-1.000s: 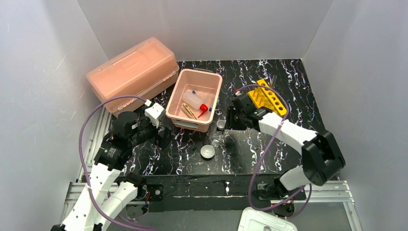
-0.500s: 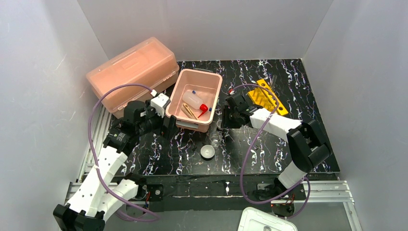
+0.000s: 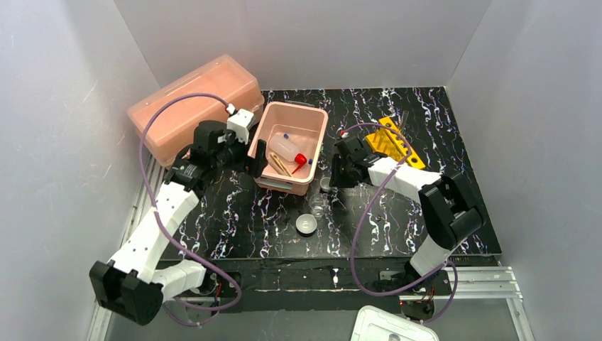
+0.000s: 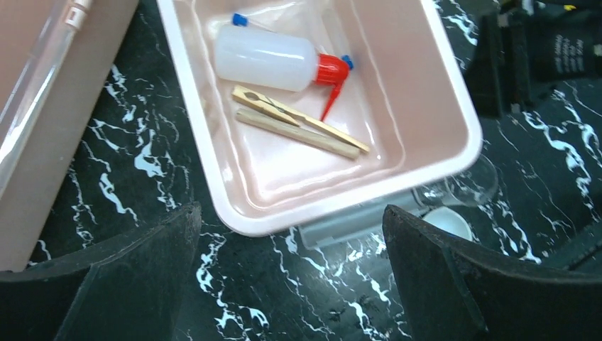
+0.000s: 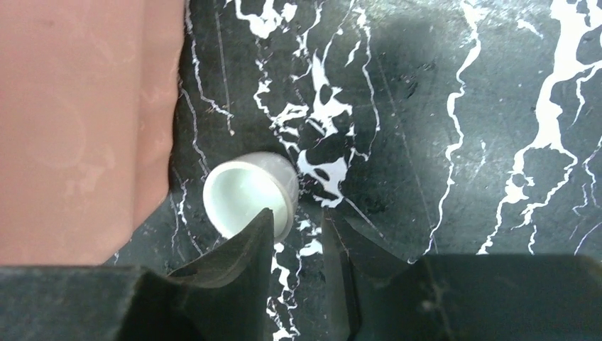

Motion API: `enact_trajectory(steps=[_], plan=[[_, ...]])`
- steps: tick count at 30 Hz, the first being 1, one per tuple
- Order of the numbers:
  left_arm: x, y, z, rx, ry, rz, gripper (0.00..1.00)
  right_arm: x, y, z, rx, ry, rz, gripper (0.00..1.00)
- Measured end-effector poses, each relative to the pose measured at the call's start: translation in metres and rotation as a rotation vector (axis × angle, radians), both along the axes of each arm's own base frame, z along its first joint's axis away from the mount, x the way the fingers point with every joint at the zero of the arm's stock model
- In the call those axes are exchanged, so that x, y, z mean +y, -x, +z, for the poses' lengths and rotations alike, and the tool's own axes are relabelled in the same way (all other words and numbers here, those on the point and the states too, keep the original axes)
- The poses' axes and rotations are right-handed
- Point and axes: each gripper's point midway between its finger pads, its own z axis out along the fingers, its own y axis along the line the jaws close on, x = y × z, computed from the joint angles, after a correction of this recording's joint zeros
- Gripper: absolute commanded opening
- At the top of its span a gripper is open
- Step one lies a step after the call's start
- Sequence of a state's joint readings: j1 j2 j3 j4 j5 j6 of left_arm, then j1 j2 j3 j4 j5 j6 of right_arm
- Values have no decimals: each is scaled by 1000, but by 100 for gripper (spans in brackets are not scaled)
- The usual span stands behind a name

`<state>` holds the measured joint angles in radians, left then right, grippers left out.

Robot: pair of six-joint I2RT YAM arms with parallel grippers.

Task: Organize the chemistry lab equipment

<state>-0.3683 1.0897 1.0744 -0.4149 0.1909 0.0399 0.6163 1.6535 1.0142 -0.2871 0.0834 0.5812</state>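
A tiny beaker [image 5: 248, 193] stands on the black marbled table right beside the pink tub's wall [image 5: 78, 128]. My right gripper [image 5: 297, 217] straddles its rim: one finger inside the cup, the other outside, with a narrow gap still showing. From above, this gripper [image 3: 334, 174] is just right of the tub. My left gripper [image 4: 291, 220] hangs wide open over the tub's near corner, empty. In the tub [image 4: 454, 92] lie a white squeeze bottle with a red spout [image 4: 266, 59] and wooden sticks [image 4: 298, 128].
A clear glass piece [image 3: 319, 204] and a white dish [image 3: 306, 225] sit in front of the tub. The yellow holed rack [image 3: 395, 145] lies at the right rear. A large pink lidded box [image 3: 192, 99] stands at the back left. White walls enclose the table.
My left arm has swung forward and right, up to the tub's corner. The right gripper has lowered to the tiny beaker and its jaws have narrowed.
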Motion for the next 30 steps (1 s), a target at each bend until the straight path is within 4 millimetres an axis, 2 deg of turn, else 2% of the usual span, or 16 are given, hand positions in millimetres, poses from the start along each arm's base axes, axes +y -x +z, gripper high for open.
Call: enact_trajectory(steps=[3, 6, 9, 13, 19, 23, 30], plan=[[1, -20, -3, 4, -31, 39, 99, 0, -4, -7, 12, 11, -2, 30], [7, -36, -16, 28, -71, 82, 99, 1, -5, -12, 23, 19, 2, 20], [14, -45, -34, 71, -102, 116, 99, 3, -6, -13, 28, 16, 6, 13], [27, -53, -48, 103, -119, 145, 99, 4, -8, -11, 20, 14, 9, 2], [34, -55, -58, 104, -134, 115, 95, 3, -8, -9, 13, 21, 16, 1], [31, -48, -71, 125, -138, 68, 97, -2, -8, 7, -25, 24, 19, 1], [17, -42, -72, 146, -91, -2, 97, -18, -5, 65, -132, 40, 32, 1]])
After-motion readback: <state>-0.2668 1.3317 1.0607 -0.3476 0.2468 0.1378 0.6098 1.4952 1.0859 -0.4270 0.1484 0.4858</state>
